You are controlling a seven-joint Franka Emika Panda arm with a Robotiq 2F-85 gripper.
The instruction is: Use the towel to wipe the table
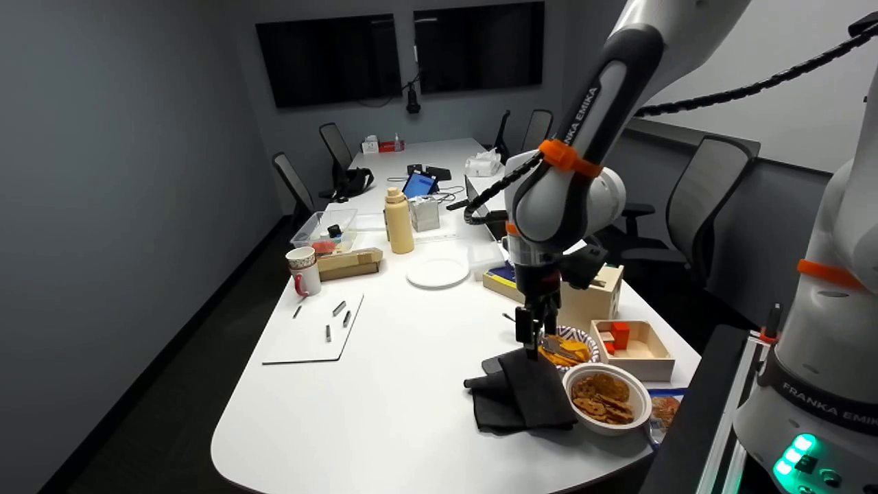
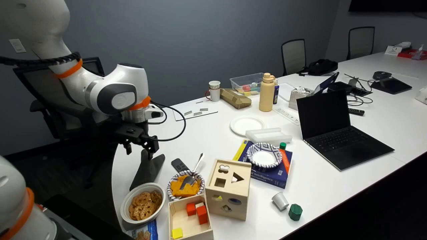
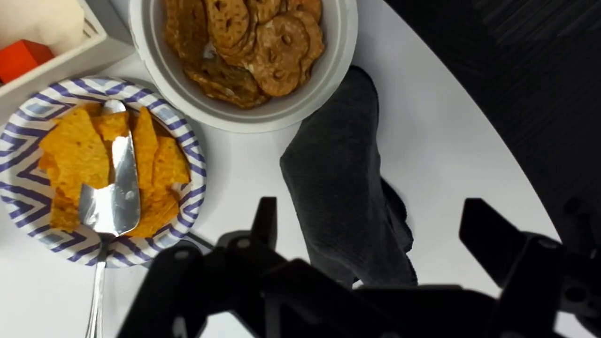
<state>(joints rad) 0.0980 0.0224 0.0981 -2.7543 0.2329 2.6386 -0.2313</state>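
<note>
Low in the wrist view, spread fingers (image 3: 490,241) flank the dark towel (image 3: 335,188), likely set for a pinch!

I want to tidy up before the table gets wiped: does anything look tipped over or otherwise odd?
A metal utensil lies among the orange chips in the patterned bowl, which seems odd for a dry snack. Also, a small grey cup appears tipped on its side near a green block.
</note>
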